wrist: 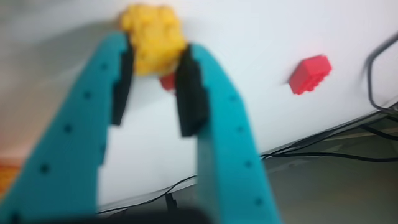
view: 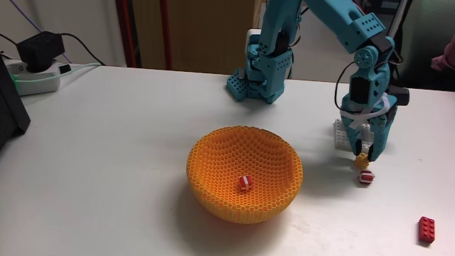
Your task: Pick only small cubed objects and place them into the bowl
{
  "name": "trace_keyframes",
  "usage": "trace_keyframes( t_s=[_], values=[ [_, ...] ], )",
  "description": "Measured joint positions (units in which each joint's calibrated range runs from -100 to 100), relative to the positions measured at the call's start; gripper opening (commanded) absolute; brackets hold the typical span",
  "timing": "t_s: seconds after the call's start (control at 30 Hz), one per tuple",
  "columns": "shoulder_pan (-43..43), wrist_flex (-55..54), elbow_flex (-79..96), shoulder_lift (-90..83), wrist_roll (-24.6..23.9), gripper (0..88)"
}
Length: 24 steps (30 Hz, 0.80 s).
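My teal gripper hangs at the right of the table in the fixed view, shut on an orange-yellow small cube at its fingertips. In the wrist view the same cube is pinched between the black pads of the gripper. A red-and-white striped cube lies on the table just below the held one; in the wrist view a red bit of it peeks out behind the fingers. The orange honeycomb bowl stands left of the gripper, with another red-and-white cube inside.
A longer red studded brick lies near the table's front right corner. A white studded plate sits behind the gripper. The arm's base stands at the back. Cables and a power strip are at the far left.
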Motion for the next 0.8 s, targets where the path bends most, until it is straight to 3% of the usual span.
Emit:
trace_keyframes(
  t_s=[0.17,0.27,0.5,0.8],
  values=[
    [0.29,-0.11,0.00,0.00,0.00,5.4],
    [0.58,0.11,0.00,0.00,0.29,0.4],
    [1.06,2.44,-0.20,-0.30,0.98,0.9],
    [8.80,12.31,-0.49,-20.07,4.05,3.1]
  ],
)
